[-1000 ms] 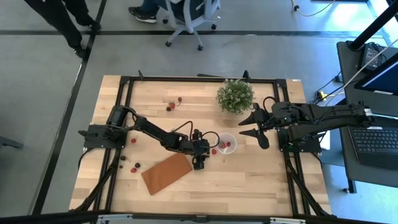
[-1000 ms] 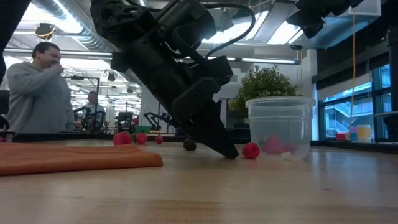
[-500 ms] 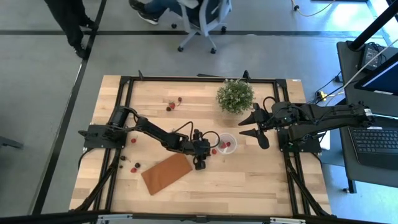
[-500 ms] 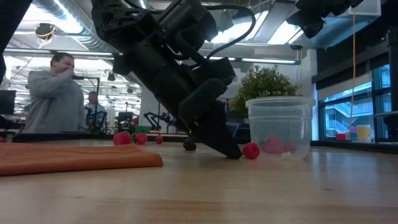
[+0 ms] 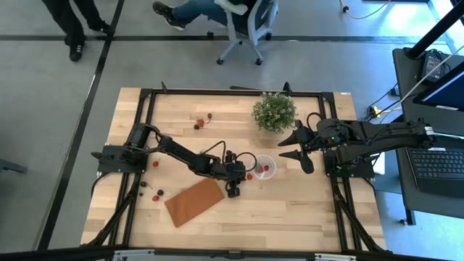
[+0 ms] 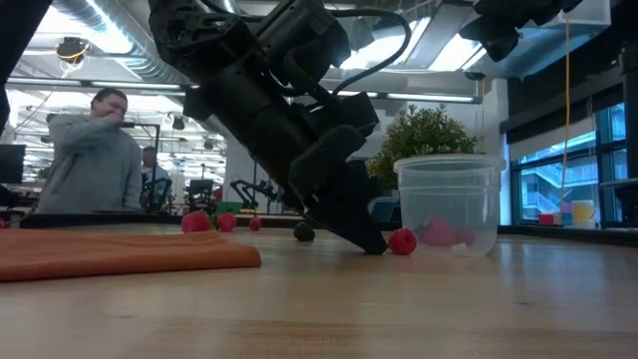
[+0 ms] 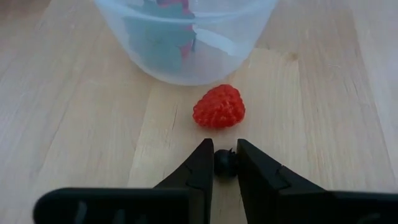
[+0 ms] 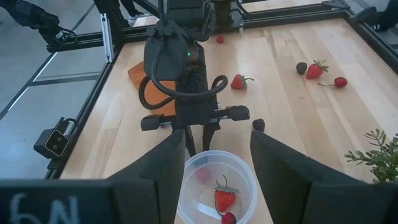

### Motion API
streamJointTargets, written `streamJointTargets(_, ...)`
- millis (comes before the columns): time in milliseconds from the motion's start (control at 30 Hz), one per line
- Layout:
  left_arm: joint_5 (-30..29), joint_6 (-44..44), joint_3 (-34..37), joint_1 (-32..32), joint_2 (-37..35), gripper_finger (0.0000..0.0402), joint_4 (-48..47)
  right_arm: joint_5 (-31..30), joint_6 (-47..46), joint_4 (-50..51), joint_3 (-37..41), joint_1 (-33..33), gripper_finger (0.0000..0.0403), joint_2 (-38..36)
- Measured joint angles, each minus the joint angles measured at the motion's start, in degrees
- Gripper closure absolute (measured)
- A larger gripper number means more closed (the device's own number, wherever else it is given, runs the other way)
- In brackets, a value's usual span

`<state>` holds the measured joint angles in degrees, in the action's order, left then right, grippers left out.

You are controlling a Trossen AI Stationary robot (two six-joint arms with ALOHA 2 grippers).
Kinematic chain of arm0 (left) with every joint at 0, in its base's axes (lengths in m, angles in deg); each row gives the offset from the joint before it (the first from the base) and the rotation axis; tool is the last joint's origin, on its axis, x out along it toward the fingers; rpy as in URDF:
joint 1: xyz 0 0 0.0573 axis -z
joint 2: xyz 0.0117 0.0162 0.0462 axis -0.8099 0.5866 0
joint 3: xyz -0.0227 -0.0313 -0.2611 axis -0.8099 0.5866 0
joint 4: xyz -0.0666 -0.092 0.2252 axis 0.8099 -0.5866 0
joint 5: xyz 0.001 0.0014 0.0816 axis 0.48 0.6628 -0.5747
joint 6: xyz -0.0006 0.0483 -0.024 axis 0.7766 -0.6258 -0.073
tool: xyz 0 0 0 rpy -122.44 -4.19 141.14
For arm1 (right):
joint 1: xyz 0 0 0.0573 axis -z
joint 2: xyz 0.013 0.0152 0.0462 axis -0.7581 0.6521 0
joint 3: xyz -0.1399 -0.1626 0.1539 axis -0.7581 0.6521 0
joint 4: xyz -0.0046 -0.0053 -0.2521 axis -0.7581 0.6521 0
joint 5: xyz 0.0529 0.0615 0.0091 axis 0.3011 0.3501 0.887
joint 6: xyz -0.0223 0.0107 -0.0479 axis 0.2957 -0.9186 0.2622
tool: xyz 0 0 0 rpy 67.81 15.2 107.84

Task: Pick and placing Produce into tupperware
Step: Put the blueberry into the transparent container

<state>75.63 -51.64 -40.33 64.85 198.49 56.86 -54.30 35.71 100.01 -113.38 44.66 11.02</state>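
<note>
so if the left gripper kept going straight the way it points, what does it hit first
Probably the desk, right at its fingertips.

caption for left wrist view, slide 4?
Left tool pinching a dark berry beside a raspberry, just short of the cup.

Left arm: reaches across the desk [image 5: 304, 210], elbow low, wrist angled steeply down.
Left pincer [image 7: 224, 163]: tips on the desk just beside the tupperware [image 5: 264, 167], fingers [image 7: 202, 163] pinched on a small dark berry [image 7: 224, 162].
Right arm: waits raised, opposite side of the tupperware.
Right pincer [image 5: 291, 145]: fingers apart, holding nothing.
</note>
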Motion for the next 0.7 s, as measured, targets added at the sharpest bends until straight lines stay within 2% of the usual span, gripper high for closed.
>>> streamJointTargets(200, 1.22, 0.11, 0.46, -0.70, -9.10, 0.0354, -11.42, 0.00, 0.06, 0.06, 0.00, 0.00, 0.0219, -0.02)
streamJointTargets(400, 0.42, 0.04, -0.55, -4.22, -16.36, 0.0355, -13.37, 0.00, 0.42, 0.11, 0.00, 0.00, 0.0219, -0.04)
streamJointTargets(600, 5.71, -4.66, -7.92, -8.13, -16.55, 0.0364, -13.54, 0.00, 1.74, 0.02, 0.00, 0.00, 0.0219, -0.04)
streamJointTargets(700, 6.22, -8.03, -13.12, -8.63, -14.87, 0.0366, -16.59, 0.00, 1.92, 0.00, 0.00, 0.00, 0.0219, -0.04)
